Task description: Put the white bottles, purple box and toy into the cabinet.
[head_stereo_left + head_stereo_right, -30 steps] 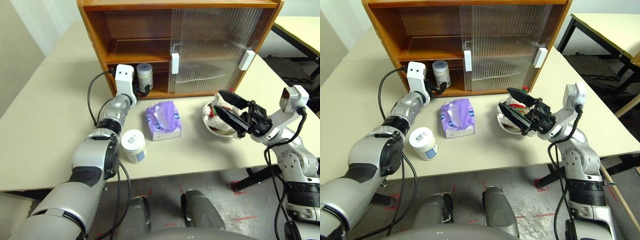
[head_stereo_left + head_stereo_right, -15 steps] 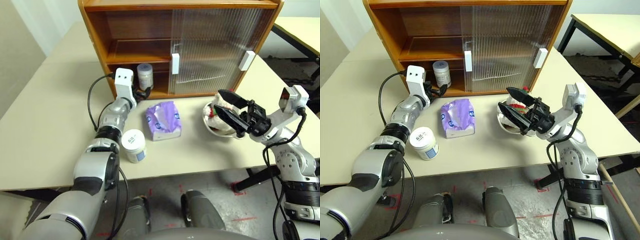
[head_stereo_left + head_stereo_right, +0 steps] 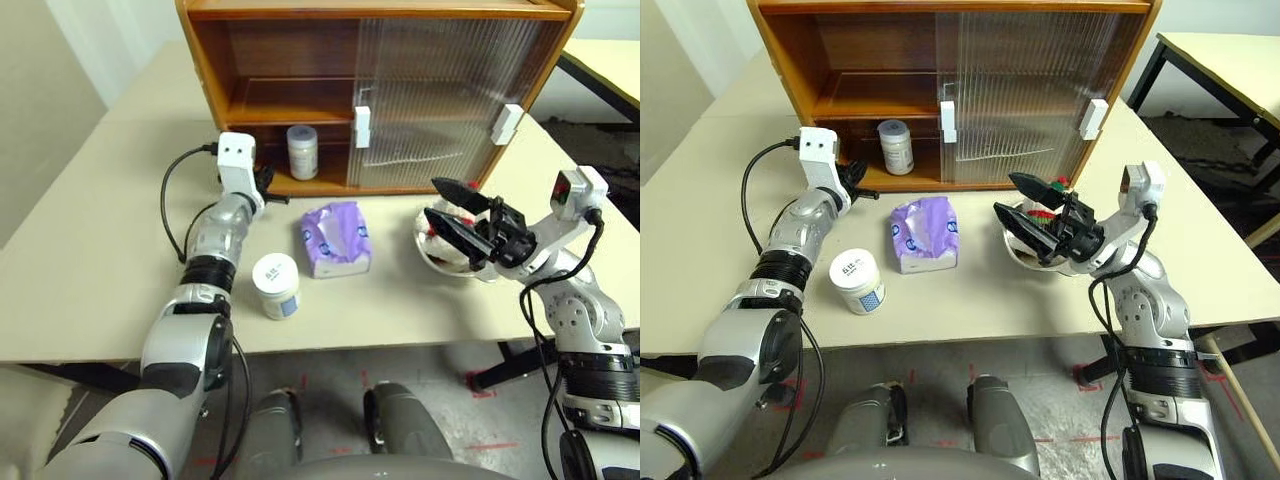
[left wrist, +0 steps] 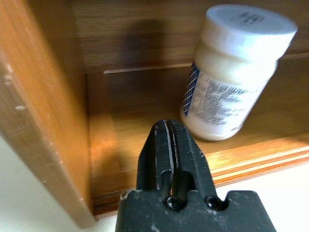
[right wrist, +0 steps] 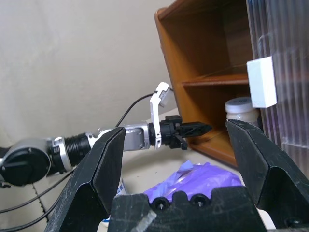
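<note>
One white bottle stands upright on the lower shelf of the cabinet, in its open left half. My left gripper is shut and empty just in front of that shelf, a short way from the bottle. The other white bottle stands on the table beside my left forearm. The purple box lies mid-table before the cabinet. The toy lies in a metal bowl, partly hidden by my right gripper, which hovers open just above it.
The cabinet's ribbed sliding doors with white handles cover its right half. A black cable loops from my left wrist over the table. Another table stands at the back right.
My left gripper has shut, empty, with the bottle left standing in the cabinet. The whole picture has shifted with the camera. The right gripper holds still.
</note>
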Motion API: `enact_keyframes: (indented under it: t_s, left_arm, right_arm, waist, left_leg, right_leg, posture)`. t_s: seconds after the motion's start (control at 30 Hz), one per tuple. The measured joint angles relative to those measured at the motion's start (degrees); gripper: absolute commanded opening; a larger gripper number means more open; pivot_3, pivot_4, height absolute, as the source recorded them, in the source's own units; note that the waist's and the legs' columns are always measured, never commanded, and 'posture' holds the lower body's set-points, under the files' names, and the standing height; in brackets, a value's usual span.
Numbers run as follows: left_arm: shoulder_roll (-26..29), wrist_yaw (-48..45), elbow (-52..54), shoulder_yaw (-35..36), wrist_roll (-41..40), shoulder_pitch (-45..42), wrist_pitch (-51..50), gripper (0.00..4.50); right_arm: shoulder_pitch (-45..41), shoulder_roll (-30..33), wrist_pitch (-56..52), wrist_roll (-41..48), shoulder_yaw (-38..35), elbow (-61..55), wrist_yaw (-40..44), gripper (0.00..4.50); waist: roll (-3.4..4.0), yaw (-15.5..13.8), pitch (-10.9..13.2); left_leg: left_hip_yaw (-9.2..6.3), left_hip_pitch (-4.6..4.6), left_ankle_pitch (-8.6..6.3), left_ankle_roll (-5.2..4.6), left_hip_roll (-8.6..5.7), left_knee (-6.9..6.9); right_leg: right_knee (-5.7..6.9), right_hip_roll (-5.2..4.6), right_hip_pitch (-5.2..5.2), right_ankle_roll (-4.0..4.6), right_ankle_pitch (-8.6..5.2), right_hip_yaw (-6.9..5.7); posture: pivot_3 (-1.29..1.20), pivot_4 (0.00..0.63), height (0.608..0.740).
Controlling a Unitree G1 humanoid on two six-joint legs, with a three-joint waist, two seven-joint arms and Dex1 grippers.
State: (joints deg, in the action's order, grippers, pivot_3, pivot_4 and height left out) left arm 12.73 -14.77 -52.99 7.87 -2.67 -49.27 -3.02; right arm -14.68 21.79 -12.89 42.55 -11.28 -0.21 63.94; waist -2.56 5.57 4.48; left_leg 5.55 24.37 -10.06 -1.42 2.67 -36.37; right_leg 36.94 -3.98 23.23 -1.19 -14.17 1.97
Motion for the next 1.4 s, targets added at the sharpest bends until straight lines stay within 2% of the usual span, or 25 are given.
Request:
enact_keyframes:
  t_s: [0.3, 0.73, 1.4]
  left_arm:
    - [1.3, 2.2, -6.3, -5.7, 5.7, -3.8, 5.5, 0.03]
    - [3.5, 6.1, -10.0, -15.1, 15.9, -6.1, 9.5, 0.03]
    - [4.3, 8.4, -18.2, -21.1, 23.1, -11.6, 11.2, 0.03]
  right_arm:
    - [-0.1, -0.4, 0.5, 0.0, 0.0, 0.0, 0.1, 4.50]
    - [0.3, -0.7, 0.8, 0.0, 0.0, 0.0, 0.0, 4.50]
    - [2.6, -0.7, 1.6, 0.0, -0.2, -2.4, -1.6, 4.50]
  waist:
    - [0.00, -0.4, 0.0]
    - [0.00, -0.2, 0.0]
    - [0.00, 0.6, 0.0]
  left_leg:
    - [0.07, 0.02, 0.00, 0.01, 0.00, 0.00]
    - [0.09, 0.05, 0.00, 0.01, 0.01, 0.00]
    - [0.07, 0.05, 0.00, 0.02, 0.01, 0.00]
  right_leg:
    - [-0.05, 0.01, 0.00, 0.03, -0.02, -0.01]
    - [-0.03, 0.02, 0.05, 0.03, -0.04, -0.02]
    - [-0.03, 0.00, 0.04, 0.05, 0.00, -0.09]
  posture:
    - [-0.09, 0.031, 0.740]
    - [-0.11, 0.023, 0.740]
    - [-0.17, 0.031, 0.740]
